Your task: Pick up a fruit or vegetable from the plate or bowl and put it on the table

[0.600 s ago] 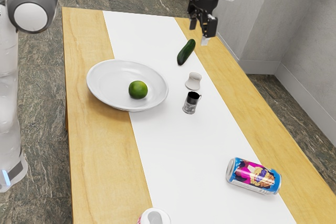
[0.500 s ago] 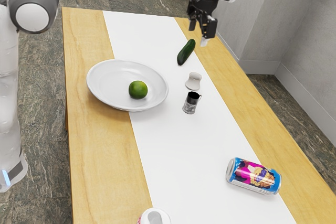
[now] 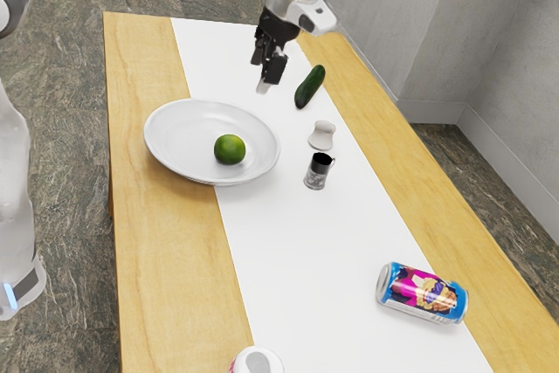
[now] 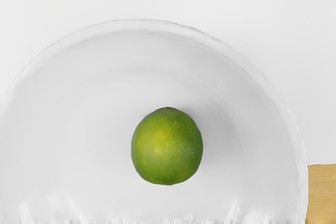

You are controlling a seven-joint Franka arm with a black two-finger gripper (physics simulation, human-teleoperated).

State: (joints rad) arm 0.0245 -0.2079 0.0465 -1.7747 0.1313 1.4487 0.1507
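Note:
My gripper (image 3: pixel 261 72) hangs open with nothing between its fingers, well above the table and, in the exterior view, above and to the right of the white plate (image 3: pixel 168 147). A green lime (image 3: pixel 230 149) rests in the plate, towards its right side. In the wrist view the lime (image 4: pixel 167 147) lies inside the plate (image 4: pixel 79 77), below my hand and not touched by it. A dark green cucumber (image 3: pixel 310 86) lies directly on the table, outside the plate.
On the white strip of the table (image 3: pixel 162 251) stand a small white shaker (image 3: pixel 321 135) and a dark-topped glass shaker (image 3: pixel 317 172), right of the plate. A colourful can (image 3: pixel 423 293) lies nearer the front; another can (image 3: pixel 258 362) is at the front edge.
My gripper has moved from beyond the cucumber towards the exterior view's left, closer to the plate, and sits slightly lower in that view. The lime, plate and cucumber have stayed put.

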